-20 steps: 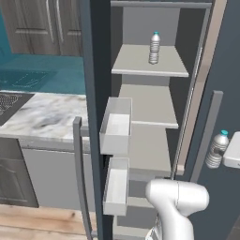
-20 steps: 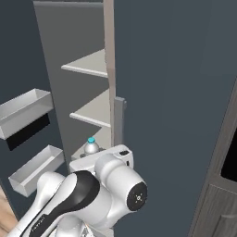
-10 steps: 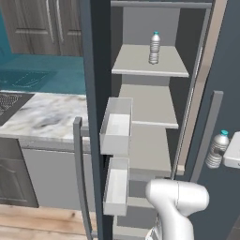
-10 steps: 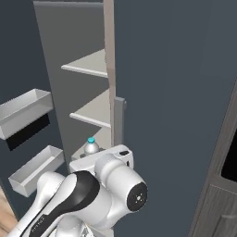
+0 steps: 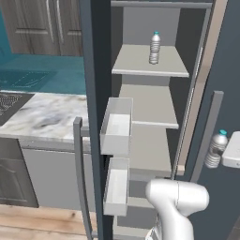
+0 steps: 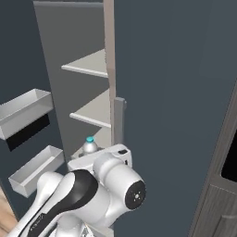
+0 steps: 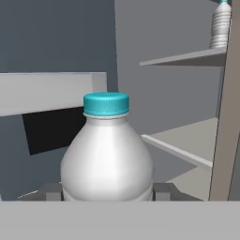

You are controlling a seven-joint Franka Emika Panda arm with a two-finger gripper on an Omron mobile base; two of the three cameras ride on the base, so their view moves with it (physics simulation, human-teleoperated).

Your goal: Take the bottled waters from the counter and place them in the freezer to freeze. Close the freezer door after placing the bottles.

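Clear bottle (image 7: 107, 154) sits upright, clamped in the gripper (image 7: 107, 192), ready for a freezer (image 5: 150, 112) shelf.

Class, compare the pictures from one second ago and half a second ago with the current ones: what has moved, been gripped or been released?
Nothing visibly changed. The gripper still holds the second bottle in front of the open freezer; the first bottle stays upright on the top shelf, and the freezer door stays open.
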